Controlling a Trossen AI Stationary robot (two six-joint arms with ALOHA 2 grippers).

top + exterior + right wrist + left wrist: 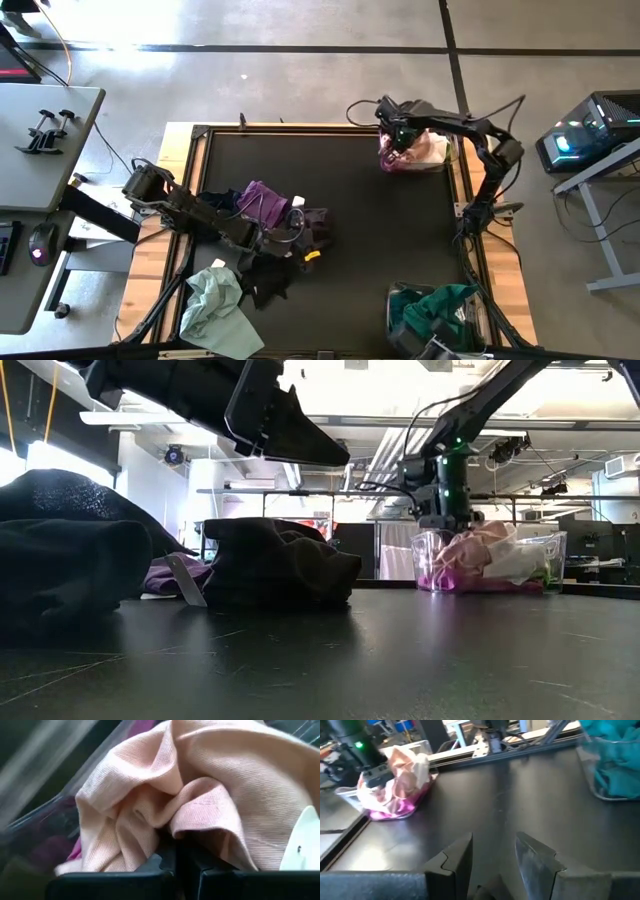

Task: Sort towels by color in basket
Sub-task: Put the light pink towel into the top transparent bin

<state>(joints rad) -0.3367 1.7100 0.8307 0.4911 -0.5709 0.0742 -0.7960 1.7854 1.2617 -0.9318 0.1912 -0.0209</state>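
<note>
My right gripper (pixel 400 140) reaches down into a clear basket (pixel 440 160) at the table's far right and is shut on a pale pink towel (pixel 210 775). That towel lies on magenta cloth (pixel 450 580). My left gripper (pixel 492 845) is open and hovers above bare table beside a dark towel (pixel 315 225), near the table's middle. A purple towel (pixel 262 200), black towels (pixel 265 280) and a pale mint towel (pixel 215 305) lie on the table's left half. Teal towels (pixel 435 305) fill a second clear basket at the near right. My right gripper pinches a fold of the pale pink towel (pixel 172 827) between its two fingers, coming from above and pointing down into the basket. The towel is slack and bunched, and it rests on the other cloths in the basket (pixel 480 560).
A wooden frame (pixel 175 190) borders the black table top. Bare table (pixel 370 240) stretches between the towel pile and the two baskets. The near basket's rim (pixel 392 297) stands at the near right. Desks and equipment stand beyond both sides of the table.
</note>
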